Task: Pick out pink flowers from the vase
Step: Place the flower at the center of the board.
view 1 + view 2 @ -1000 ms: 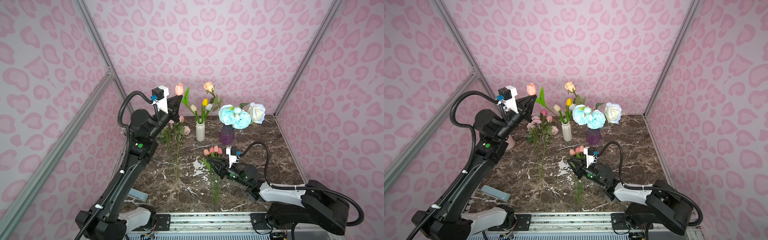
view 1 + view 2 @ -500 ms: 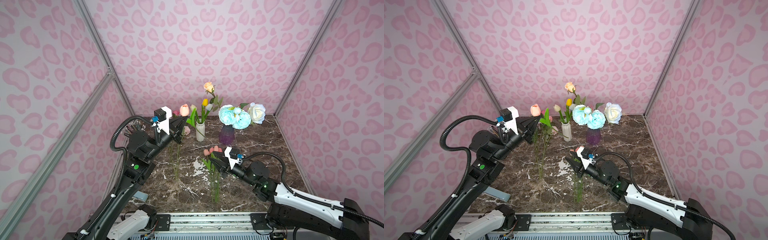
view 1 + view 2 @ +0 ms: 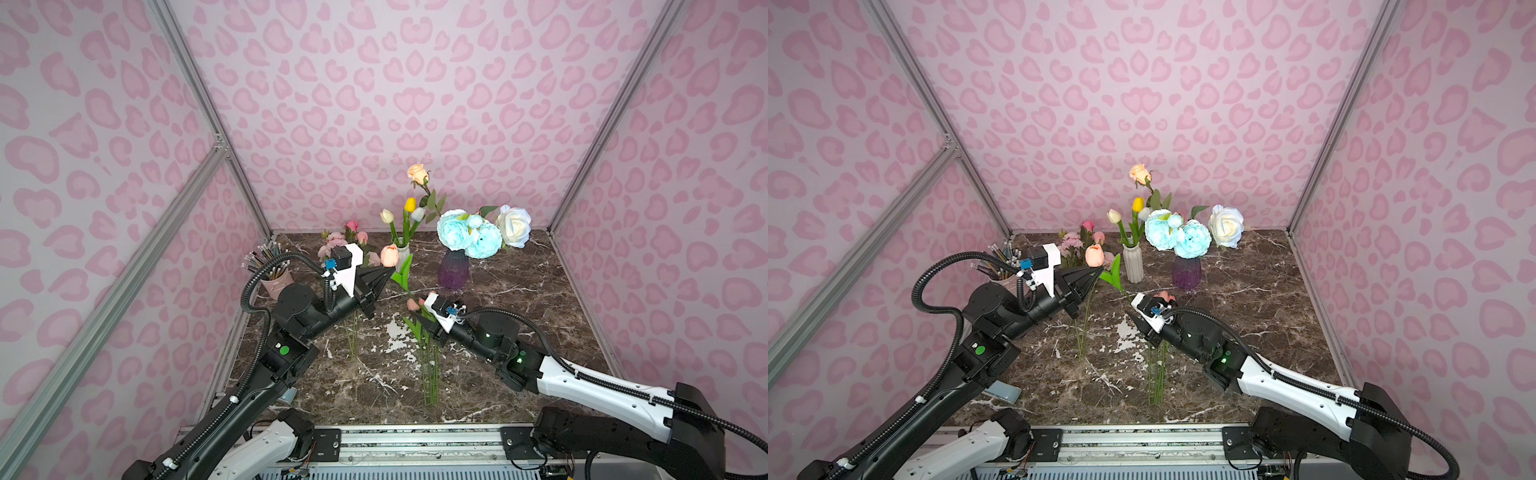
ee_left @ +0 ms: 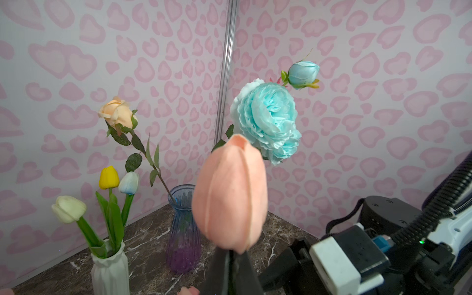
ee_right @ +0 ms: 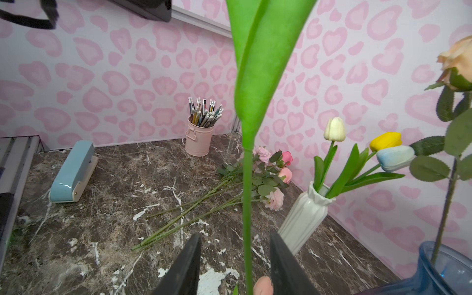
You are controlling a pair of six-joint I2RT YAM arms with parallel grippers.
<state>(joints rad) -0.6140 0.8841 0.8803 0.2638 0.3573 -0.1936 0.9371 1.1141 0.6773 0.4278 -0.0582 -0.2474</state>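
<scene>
My left gripper is shut on the stem of a salmon-pink tulip, just under the bloom. Its green leaf and stem hang down between the fingers of my open right gripper, which do not touch it. In both top views the right gripper is well above the table's middle. More pink flowers lie on the marble: a bunch of pink roses at the far left and tulips under the right gripper. The white vase holds white and yellow tulips.
A purple glass vase with light blue peonies, a white rose and a tall peach rose stands right of the white vase. A pink pencil cup is at the far left wall, a blue stapler near the front left.
My left arm has come down and to the right with the tulip. The right gripper has opened wider and moved in around the hanging stem.
</scene>
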